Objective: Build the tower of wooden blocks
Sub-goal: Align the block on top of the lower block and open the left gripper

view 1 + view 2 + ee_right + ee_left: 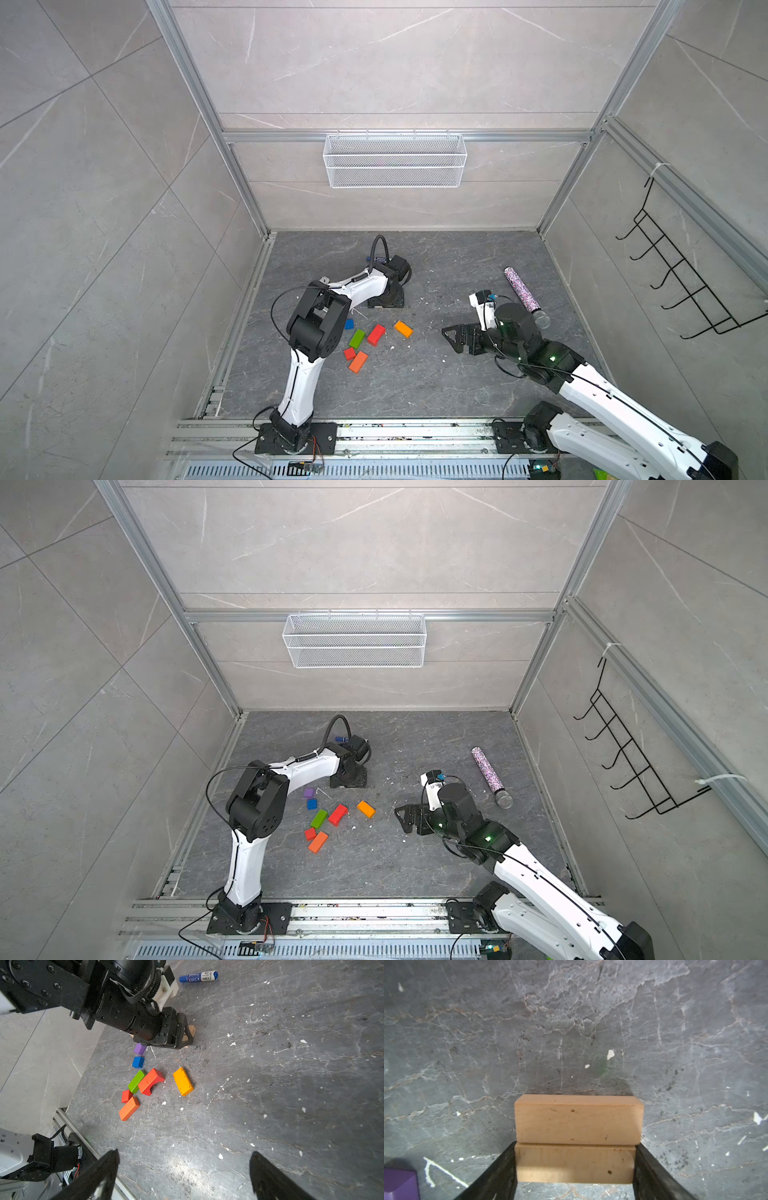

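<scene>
The left gripper point(576, 1145) points down at the table point(571, 1022), its jaws about three-quarters open and closed on a tan block point(574, 1162). One black finger point(503, 1167) presses each short end. This block lies flat on the table. A second tan block point(578, 1120) lies flat alongside it, long sides touching and ends nearly flush, outside the jaws. No block sits on top of the pair.

In the right wrist view the left gripper point(182, 1036) covers most of both tan blocks, and only their corners show.

The right gripper point(184, 1176) point(457, 336) hangs above bare table with its jaws wide apart, holding and touching nothing. In both top views it sits well right of the blocks.

The other blocks lie loose in front of the tan pair. A purple cube point(139, 1049) is just beside the left gripper, and a blue cube point(138, 1062) is near it. A green block point(136, 1081) lies against a red arch block point(151, 1081). A red cube point(126, 1096) sits between the green block and an orange block point(129, 1108). A yellow block point(183, 1081) lies apart.

A marker point(198, 976) lies beyond the left gripper, and a microphone point(524, 296) lies at the far right.
</scene>
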Robot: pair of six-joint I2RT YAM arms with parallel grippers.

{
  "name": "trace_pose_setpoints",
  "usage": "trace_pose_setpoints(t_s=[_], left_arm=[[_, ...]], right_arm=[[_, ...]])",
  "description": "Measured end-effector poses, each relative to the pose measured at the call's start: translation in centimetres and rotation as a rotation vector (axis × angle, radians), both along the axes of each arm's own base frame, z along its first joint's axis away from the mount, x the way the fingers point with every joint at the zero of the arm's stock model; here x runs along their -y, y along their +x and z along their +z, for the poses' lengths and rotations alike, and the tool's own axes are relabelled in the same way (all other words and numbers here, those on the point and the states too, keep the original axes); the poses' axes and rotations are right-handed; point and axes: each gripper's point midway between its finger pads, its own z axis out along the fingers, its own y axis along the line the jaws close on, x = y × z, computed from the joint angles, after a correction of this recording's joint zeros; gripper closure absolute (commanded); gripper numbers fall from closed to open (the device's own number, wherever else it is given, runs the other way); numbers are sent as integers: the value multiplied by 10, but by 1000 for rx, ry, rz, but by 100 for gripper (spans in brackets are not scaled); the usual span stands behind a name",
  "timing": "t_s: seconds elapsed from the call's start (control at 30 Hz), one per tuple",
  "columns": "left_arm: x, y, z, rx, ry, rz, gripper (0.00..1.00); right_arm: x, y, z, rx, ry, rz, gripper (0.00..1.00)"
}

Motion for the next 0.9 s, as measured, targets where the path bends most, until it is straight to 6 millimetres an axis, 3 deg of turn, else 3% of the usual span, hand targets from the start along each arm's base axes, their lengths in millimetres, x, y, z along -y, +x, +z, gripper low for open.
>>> trace_pose_setpoints(t_s=[0.43,0.9], left_arm=[[0,1,0,0,0,0,20],[3,4,0,11,-8,1,5]], right_arm=[[0,0,0,0,0,0,1],[-1,-1,0,-1,2,5,1]])
